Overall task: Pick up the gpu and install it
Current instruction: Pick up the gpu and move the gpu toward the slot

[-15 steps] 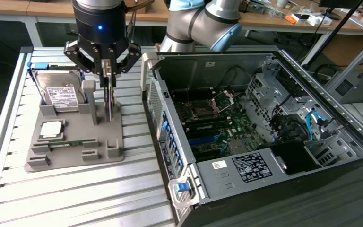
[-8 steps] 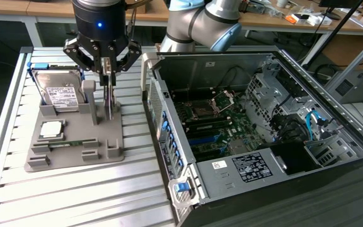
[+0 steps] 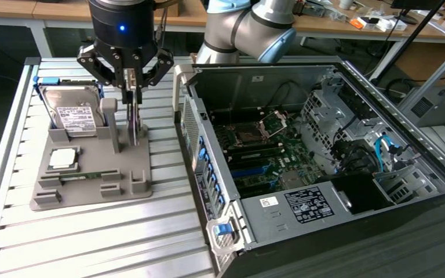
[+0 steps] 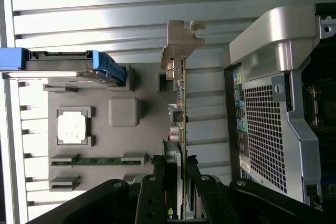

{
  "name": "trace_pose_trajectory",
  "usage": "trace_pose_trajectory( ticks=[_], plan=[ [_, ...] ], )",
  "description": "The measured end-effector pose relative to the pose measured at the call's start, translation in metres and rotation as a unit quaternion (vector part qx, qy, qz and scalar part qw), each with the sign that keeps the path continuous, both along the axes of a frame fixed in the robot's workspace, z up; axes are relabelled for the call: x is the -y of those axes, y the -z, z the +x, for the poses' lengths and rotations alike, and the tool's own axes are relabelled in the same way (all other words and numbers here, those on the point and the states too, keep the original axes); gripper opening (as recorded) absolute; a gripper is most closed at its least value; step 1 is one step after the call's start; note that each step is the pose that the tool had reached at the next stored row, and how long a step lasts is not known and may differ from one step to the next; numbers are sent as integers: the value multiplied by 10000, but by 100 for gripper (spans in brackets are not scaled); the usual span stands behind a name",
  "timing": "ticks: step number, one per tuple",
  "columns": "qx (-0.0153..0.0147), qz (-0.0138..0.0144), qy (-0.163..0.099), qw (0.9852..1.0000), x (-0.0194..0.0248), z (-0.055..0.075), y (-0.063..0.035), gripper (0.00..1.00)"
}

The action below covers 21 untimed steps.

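Wrist view — gpu (image 4: 182,109) edge-on | gripper (image 4: 177,176) clamped on it | long axis runs out to bracket (image 4: 180,40)

Fingers (image 4: 152,198) of the gripper (image 4: 181,174) cover one end of the gpu (image 4: 181,103), seen edge-on. Print on the label (image 3: 77,120) of the hard drive (image 3: 64,95) is too small to read.

You have one gpu (image 3: 134,121) here. Of the other parts you have one hard drive (image 3: 76,113), one square CPU chip (image 3: 62,157) and one thin memory stick (image 3: 91,174). There is one gray holder (image 3: 91,196), one slatted desk (image 3: 91,243), one open computer case (image 3: 238,223) and one robot arm (image 3: 242,29). On the case you can count blue tabs (image 3: 209,176), perhaps five, but they overlap, so I am not certain of this number.
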State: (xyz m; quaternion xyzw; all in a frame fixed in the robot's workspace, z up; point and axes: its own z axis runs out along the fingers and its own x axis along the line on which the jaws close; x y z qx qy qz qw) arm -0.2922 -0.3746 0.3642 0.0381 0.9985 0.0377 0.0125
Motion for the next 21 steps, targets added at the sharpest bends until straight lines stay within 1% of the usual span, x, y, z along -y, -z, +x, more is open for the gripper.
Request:
trace_pose_trajectory(
  ticks=[21],
  plan=[
    [0, 0, 0, 10000, 0, 0, -90, 27]
  ],
)
